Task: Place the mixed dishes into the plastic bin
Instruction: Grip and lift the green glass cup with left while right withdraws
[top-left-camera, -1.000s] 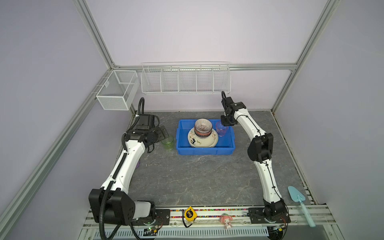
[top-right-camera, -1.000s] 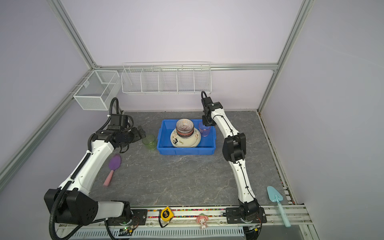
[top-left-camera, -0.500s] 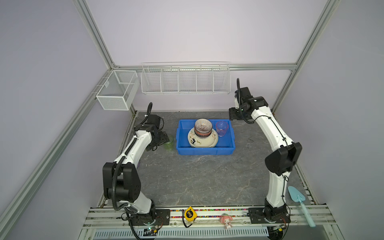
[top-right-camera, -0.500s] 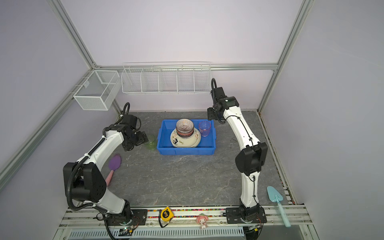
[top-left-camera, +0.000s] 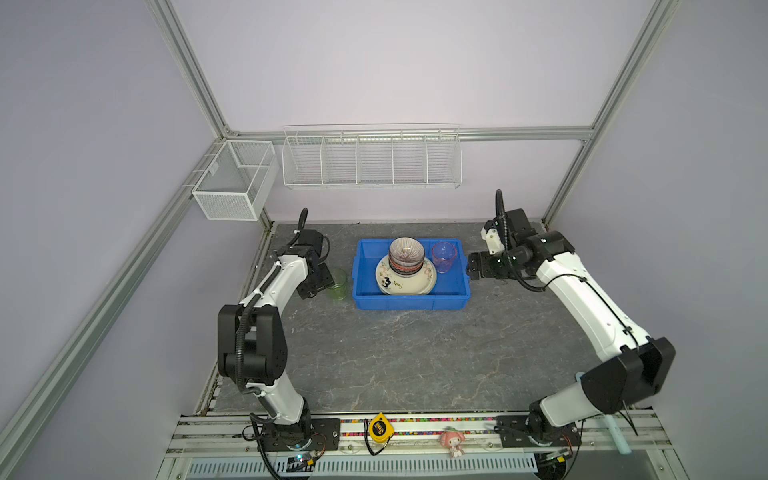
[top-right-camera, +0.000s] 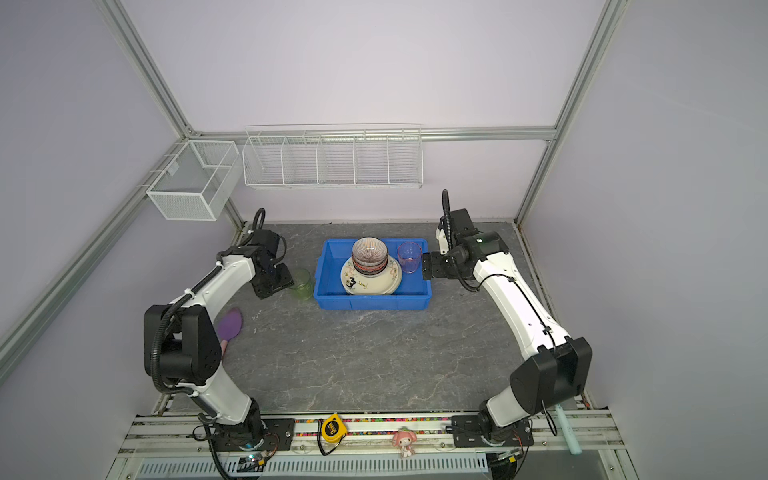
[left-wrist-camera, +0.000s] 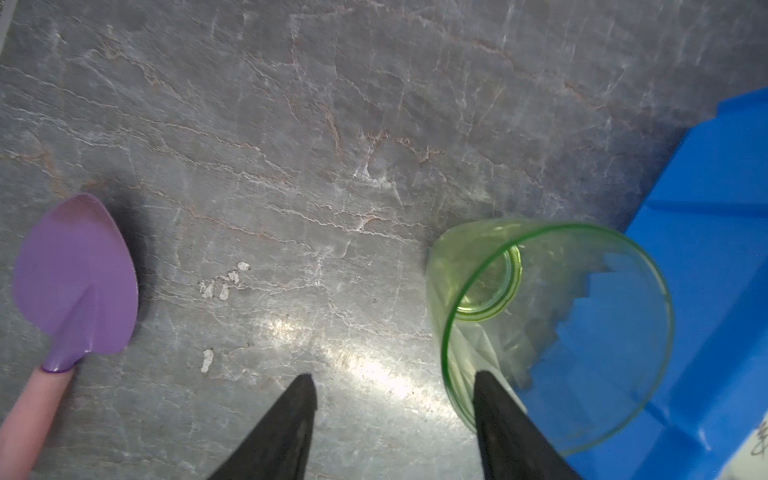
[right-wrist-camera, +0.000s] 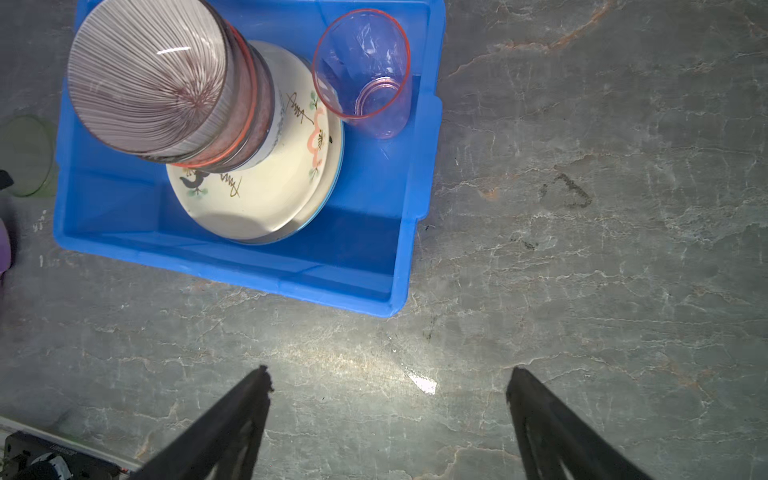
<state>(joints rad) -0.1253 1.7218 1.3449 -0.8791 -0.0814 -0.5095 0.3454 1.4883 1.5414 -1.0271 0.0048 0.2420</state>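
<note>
The blue plastic bin (top-left-camera: 411, 302) (top-right-camera: 374, 302) (right-wrist-camera: 232, 266) holds a cream plate marked "3" (top-left-camera: 415, 284) (right-wrist-camera: 257, 199) on top of other plates. A stack of patterned bowls (top-left-camera: 406, 255) (right-wrist-camera: 153, 79) stands on it, with a pink cup (top-left-camera: 444, 257) (right-wrist-camera: 365, 70) beside it. A green cup (top-left-camera: 337, 284) (top-right-camera: 302, 284) (left-wrist-camera: 552, 332) stands upright on the table just left of the bin. My left gripper (top-left-camera: 329, 281) (left-wrist-camera: 395, 380) is open at the cup, one fingertip over its mouth and the other outside. My right gripper (top-left-camera: 471, 266) (right-wrist-camera: 388, 374) is open and empty, right of the bin.
A purple spatula (top-right-camera: 230, 326) (left-wrist-camera: 75, 278) lies on the table behind the left arm. A light-blue spatula (top-right-camera: 567, 432) is at the front right by the rail. A tape measure (top-left-camera: 379, 430) and a doll (top-left-camera: 453, 442) sit on the rail. Wire baskets (top-left-camera: 370, 160) hang on the walls.
The right gripper let go of the pink cup in the bin, opened and drew back to the right. The left gripper came down at the green cup and its jaws have narrowed.
</note>
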